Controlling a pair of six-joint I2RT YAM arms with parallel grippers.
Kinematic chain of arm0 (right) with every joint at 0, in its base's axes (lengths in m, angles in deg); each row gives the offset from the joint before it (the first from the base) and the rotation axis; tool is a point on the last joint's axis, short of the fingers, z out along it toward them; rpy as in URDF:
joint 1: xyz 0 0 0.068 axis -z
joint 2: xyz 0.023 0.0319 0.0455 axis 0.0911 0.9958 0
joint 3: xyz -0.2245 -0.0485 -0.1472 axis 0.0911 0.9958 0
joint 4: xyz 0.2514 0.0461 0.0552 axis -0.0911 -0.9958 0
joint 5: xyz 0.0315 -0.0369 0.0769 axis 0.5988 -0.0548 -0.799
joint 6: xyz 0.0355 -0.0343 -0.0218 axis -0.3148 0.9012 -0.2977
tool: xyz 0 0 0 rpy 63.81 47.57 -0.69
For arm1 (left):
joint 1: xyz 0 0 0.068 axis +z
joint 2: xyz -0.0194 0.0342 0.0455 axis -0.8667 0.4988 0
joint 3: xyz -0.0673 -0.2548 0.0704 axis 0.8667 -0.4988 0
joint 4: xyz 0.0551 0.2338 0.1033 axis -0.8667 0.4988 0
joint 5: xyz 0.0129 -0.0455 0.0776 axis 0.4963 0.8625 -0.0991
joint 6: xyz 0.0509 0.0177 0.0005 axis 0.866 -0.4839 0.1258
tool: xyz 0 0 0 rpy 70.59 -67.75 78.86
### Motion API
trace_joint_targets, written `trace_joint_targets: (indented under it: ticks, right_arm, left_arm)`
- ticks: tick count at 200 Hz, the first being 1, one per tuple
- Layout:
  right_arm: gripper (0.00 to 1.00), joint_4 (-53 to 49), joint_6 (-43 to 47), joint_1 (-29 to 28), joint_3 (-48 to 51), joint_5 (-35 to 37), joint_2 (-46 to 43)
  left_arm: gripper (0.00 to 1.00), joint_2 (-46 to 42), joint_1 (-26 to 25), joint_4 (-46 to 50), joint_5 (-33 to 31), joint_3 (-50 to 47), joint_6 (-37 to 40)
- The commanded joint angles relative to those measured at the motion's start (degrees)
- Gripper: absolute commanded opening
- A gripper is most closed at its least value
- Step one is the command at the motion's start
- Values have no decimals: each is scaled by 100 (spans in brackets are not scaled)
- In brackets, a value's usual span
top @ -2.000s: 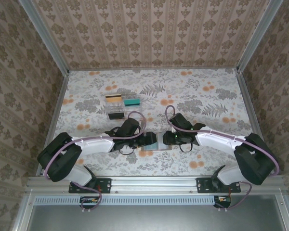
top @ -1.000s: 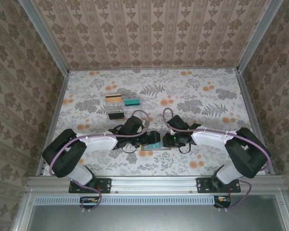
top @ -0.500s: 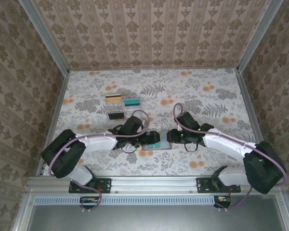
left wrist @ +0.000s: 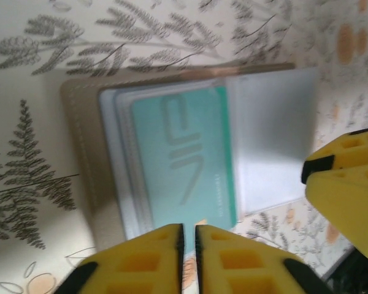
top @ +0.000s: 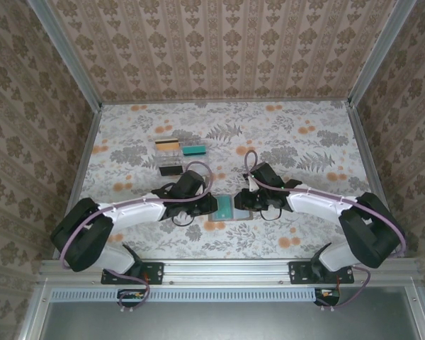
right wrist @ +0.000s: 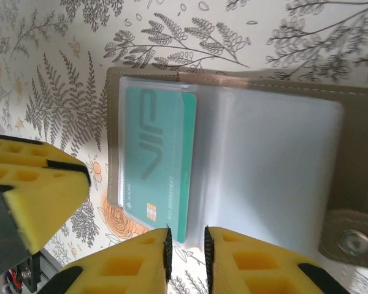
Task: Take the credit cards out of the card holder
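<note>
Extraction looks partly done: card holder lies open at lower centre of the table, teal card still slotted, left end effector nearly closed at that card's edge, right end effector narrowly parted, three card-like pieces upper left.

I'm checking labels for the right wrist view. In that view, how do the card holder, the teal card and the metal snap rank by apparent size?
1. card holder, largest, cut by the right edge.
2. teal card.
3. metal snap, smallest by far.
</note>
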Motion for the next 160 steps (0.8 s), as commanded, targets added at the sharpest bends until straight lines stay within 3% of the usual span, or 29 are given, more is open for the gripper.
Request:
trace_joint_targets:
  ticks: [1, 160]
  right_arm:
    - [22, 299, -213, -24, -152, -255, 245]
    - [21, 744, -335, -7, -251, -579, 1091]
  left_arm:
    - [5, 233, 20, 328, -109, 133, 108]
    - [6, 705, -74, 319, -1, 218, 56]
